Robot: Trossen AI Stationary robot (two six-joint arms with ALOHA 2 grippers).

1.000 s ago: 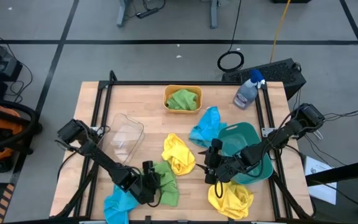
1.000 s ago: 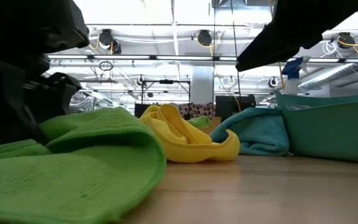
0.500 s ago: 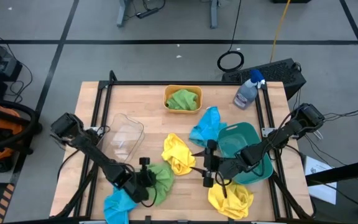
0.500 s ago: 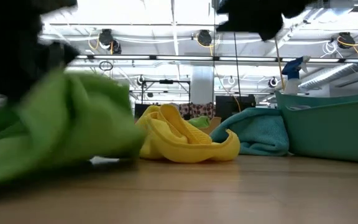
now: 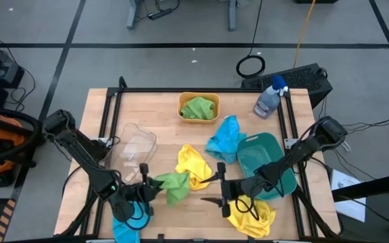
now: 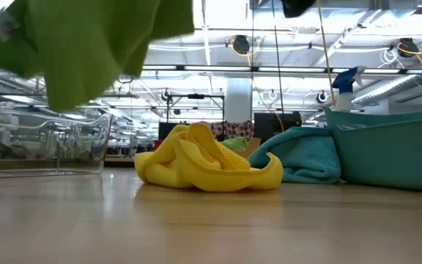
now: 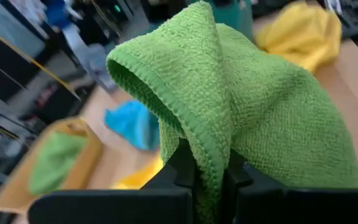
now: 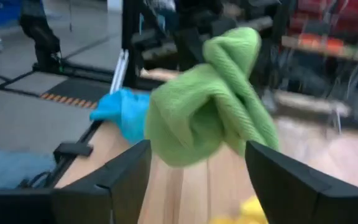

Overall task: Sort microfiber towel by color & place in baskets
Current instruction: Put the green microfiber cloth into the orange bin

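Left gripper (image 5: 147, 187) is clamped on a green towel (image 5: 171, 185), raised off the table (image 5: 161, 111) at 6 o'clock of the clear basket (image 5: 136, 150). Right gripper (image 5: 216, 192), fingers apart, hovers at 3 o'clock of that towel, holding nothing.

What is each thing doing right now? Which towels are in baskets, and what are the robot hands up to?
Left end effector: shut on green towel, lifted.
Right end effector: open, empty.
Orange basket: holds second green towel.
Teal basket: no towel visible inside.
Clear basket: empty.
Yellow towels: on table.
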